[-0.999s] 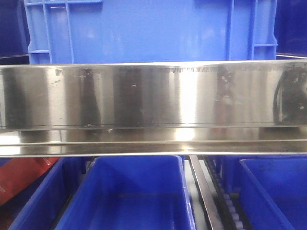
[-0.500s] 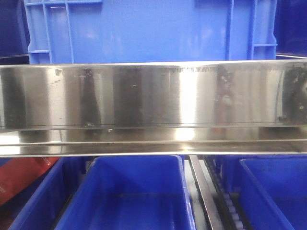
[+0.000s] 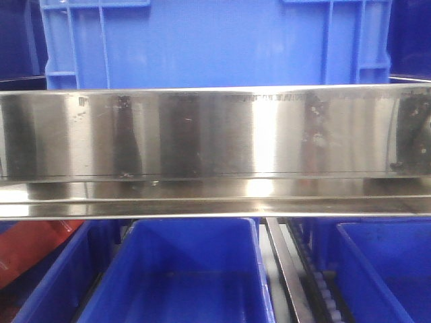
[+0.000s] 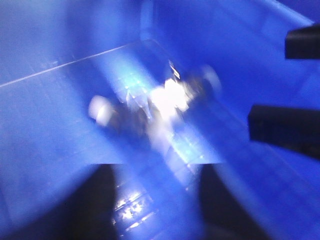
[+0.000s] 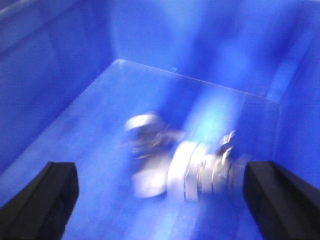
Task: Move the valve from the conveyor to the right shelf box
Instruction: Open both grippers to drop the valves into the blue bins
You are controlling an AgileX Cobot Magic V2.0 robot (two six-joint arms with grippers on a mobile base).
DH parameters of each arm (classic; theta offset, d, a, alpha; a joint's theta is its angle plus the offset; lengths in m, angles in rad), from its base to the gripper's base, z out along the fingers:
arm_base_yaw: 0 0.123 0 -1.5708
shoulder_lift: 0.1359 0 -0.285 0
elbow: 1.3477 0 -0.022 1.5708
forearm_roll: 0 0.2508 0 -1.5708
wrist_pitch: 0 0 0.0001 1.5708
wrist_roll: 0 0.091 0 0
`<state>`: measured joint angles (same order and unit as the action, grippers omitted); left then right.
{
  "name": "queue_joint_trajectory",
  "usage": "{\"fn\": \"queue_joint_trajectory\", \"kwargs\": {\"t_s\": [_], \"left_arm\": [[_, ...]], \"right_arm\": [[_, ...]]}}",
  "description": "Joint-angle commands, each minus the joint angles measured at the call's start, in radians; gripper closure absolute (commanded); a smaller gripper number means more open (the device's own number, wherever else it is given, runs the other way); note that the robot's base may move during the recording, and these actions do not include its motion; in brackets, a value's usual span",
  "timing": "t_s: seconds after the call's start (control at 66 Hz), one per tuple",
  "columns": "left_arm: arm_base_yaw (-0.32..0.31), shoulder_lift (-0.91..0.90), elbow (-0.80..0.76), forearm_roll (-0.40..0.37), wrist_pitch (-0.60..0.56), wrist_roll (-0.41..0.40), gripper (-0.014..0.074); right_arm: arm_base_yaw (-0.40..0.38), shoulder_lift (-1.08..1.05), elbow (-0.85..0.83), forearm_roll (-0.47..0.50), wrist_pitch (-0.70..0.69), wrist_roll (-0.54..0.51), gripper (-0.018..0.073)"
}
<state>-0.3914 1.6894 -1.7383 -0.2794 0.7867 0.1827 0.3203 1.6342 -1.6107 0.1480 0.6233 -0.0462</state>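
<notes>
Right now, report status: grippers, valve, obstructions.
Right gripper open, empty. Left gripper fingers apart, nothing held. Blurred silver metal valve lying on blue plastic box floor. Nothing blocking seen.

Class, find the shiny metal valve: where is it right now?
In the right wrist view, the shiny metal valve lies on the floor of a blue plastic box, between the open black fingers, nearer the right one.

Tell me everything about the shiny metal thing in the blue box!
The valve is a shiny silver metal piece lying on its side on the floor of a blue box. It has a rounded body, ring-like collars and a knob-like end, though motion blur hides finer detail. In the right wrist view it sits between the right gripper's widely spread black fingers, and nothing appears to hold it. The left wrist view also shows it, blurred.
</notes>
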Motion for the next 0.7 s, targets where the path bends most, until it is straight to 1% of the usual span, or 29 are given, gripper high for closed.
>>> {"fn": "queue_joint_trajectory", "kwargs": {"t_s": [0.0, 0.076, 0.121, 0.136, 0.151, 0.212, 0.227, 0.485, 0.591, 0.681], "left_arm": [[-0.006, -0.029, -0.009, -0.013, 0.000, -0.006, 0.0580], [-0.006, -0.036, -0.009, -0.013, -0.004, -0.006, 0.0711], [-0.004, -0.041, -0.009, -0.013, -0.004, -0.006, 0.0708], [-0.004, -0.041, -0.009, -0.013, -0.004, -0.006, 0.0708], [-0.004, -0.042, -0.009, -0.013, -0.004, -0.006, 0.0708], [-0.004, -0.049, -0.009, -0.013, -0.004, -0.006, 0.0707], [-0.004, -0.051, -0.009, -0.013, -0.004, -0.006, 0.0707], [-0.004, -0.143, -0.003, -0.013, -0.002, -0.006, 0.0707], [-0.004, -0.214, 0.034, -0.013, -0.037, -0.006, 0.0707], [-0.004, -0.282, 0.110, -0.013, -0.109, -0.006, 0.0707]], "right_arm": [[0.001, -0.030, -0.007, -0.002, -0.007, -0.006, 0.0147], [0.001, -0.041, -0.007, -0.002, -0.019, -0.006, 0.0312], [0.001, -0.049, -0.007, -0.002, -0.023, -0.006, 0.0468], [0.001, -0.051, -0.007, -0.002, -0.023, -0.006, 0.0487], [0.001, -0.053, -0.007, -0.002, -0.021, -0.006, 0.0547], [0.001, -0.060, -0.007, -0.002, -0.019, -0.006, 0.0701], [0.001, -0.064, -0.007, -0.002, -0.019, -0.006, 0.0726], [0.001, -0.159, 0.003, -0.002, 0.010, 0.004, 0.0720], [0.001, -0.239, 0.071, -0.002, -0.062, 0.004, 0.0720], [0.001, -0.316, 0.170, -0.002, -0.142, 0.004, 0.0720]]}}
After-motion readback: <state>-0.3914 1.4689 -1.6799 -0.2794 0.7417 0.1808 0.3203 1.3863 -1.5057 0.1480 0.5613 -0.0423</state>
